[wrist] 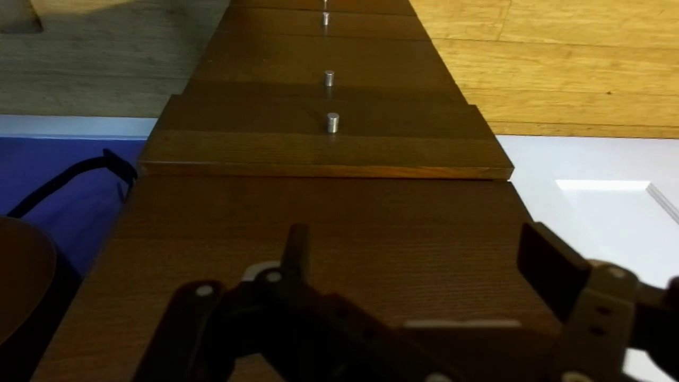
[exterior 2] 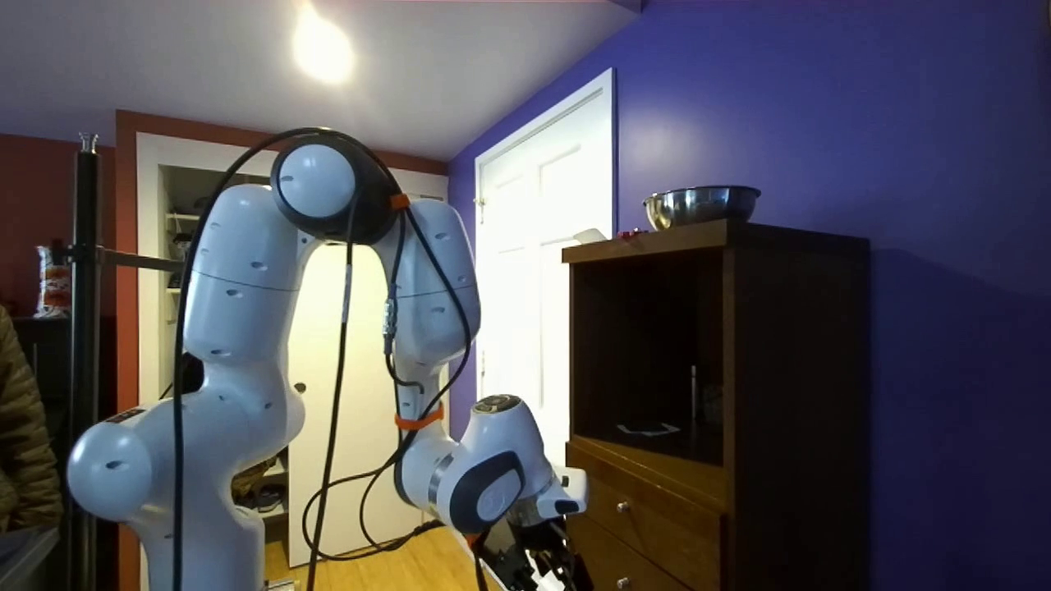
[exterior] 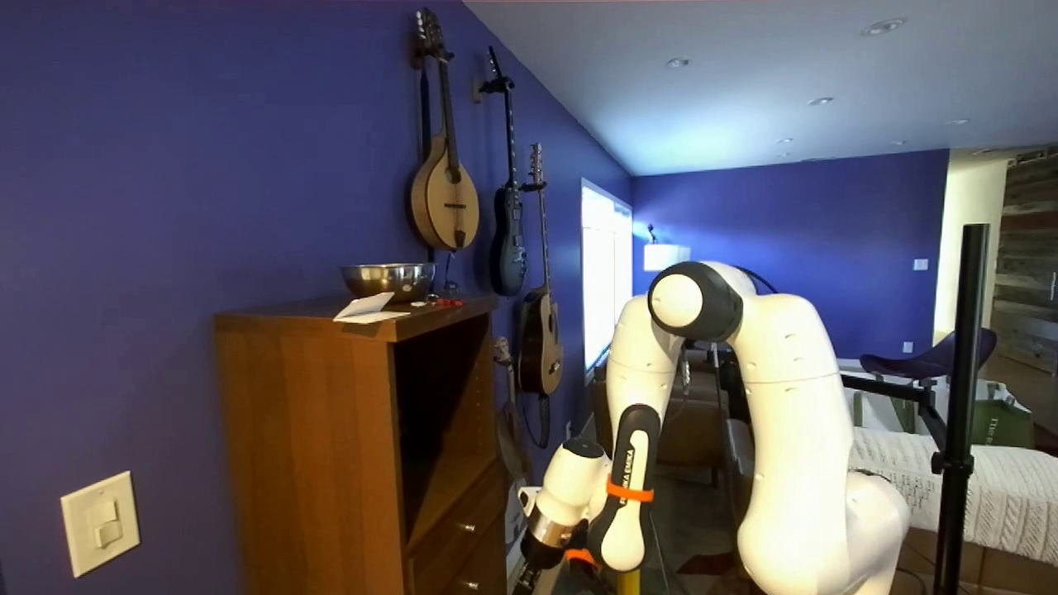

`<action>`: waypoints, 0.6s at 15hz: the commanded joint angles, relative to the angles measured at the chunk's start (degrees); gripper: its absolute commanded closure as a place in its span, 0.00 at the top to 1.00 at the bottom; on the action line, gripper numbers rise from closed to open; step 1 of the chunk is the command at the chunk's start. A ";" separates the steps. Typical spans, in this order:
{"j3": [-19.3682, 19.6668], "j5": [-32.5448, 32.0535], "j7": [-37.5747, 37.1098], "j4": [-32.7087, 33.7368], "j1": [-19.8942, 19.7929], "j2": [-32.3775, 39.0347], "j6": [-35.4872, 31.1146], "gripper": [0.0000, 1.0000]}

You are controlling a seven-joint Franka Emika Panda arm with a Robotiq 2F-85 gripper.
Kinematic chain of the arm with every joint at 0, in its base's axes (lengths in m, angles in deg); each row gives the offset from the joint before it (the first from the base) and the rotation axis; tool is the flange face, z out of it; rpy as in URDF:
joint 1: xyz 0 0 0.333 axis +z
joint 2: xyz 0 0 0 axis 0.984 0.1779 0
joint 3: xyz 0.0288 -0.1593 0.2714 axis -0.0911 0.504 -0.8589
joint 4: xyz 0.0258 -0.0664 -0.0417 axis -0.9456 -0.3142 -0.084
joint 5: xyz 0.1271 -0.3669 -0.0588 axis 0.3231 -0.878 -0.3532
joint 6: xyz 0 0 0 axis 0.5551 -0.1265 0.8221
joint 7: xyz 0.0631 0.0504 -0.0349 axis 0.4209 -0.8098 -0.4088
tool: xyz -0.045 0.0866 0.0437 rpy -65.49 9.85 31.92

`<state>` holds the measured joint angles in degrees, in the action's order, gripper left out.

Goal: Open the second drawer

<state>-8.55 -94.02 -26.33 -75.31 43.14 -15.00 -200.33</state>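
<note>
Fingers (wrist: 553, 264) spread and gripping nothing, the claw (wrist: 421, 252) hangs angled down before the cabinet (exterior 2: 796, 369), presumably so it can close on the knob (exterior 2: 623, 583) of the second drawer (exterior 2: 612, 566), which lies just under the top drawer (exterior 2: 665, 525).

Clear gap within the spread hand (wrist: 414, 236), drawer fronts (wrist: 398, 119) ahead, knobs (wrist: 332, 123) jutting out, white door (exterior 2: 546, 205) alongside.
</note>
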 commanded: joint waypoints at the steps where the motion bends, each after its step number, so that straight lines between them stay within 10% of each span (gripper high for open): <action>1: -2.41 -1.12 -0.37 0.44 -2.92 1.13 0.14 1.00; 9: -13.32 -1.91 -2.60 4.25 -14.87 4.98 8.83 1.00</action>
<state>-16.44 -95.31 -27.42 -73.82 34.52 -12.01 -196.89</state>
